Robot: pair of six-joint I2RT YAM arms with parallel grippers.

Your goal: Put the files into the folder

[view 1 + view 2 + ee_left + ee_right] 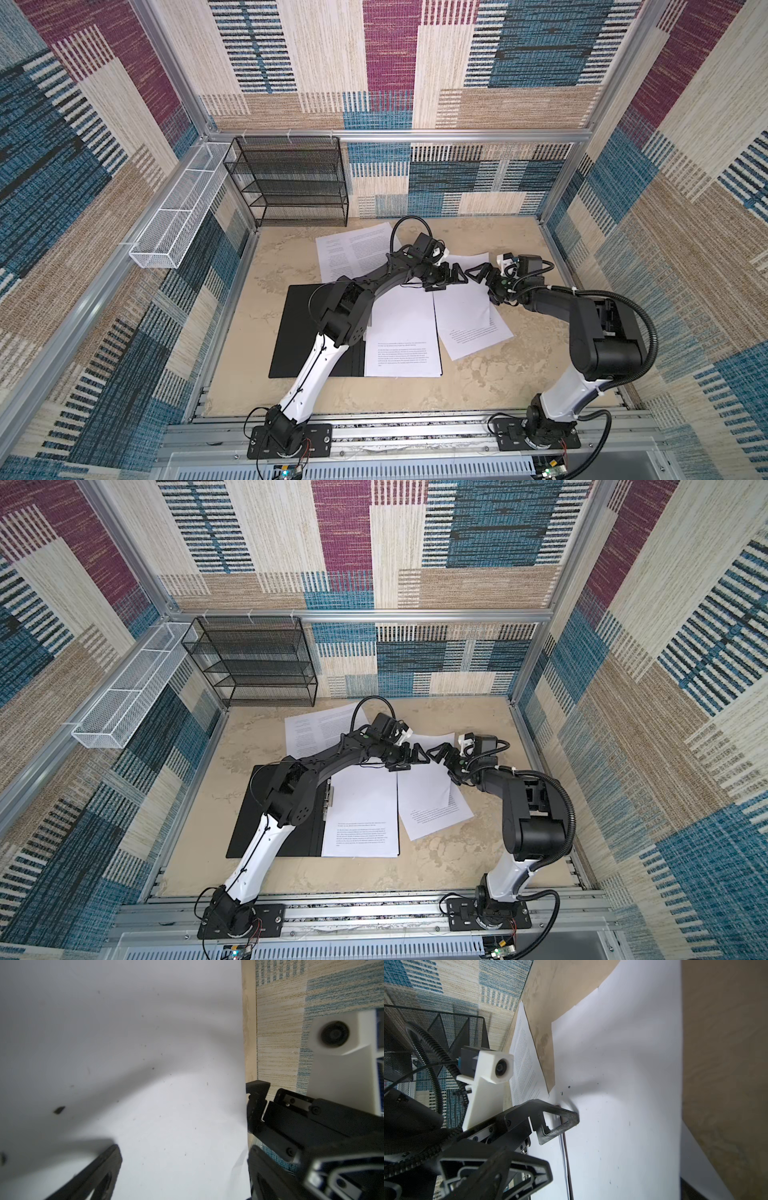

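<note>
Files lie nearest on the open folder, on its right half, with others to the right and farther back. Paper is light, limp and slippery, so it is better pinched at a free edge. Farther, the left gripper hangs wide open and empty over a blank sheet. The right gripper, jaws apart, seems to grip nothing at the sheet's right edge.

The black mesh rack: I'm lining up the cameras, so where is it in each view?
Both top views: black mesh rack stands at the back, left of centre.
Left wrist: not in it.
Right wrist: behind the left wrist camera.
Shared landmark, top and right wrist: the printed sheets lying just before the rack.
</note>
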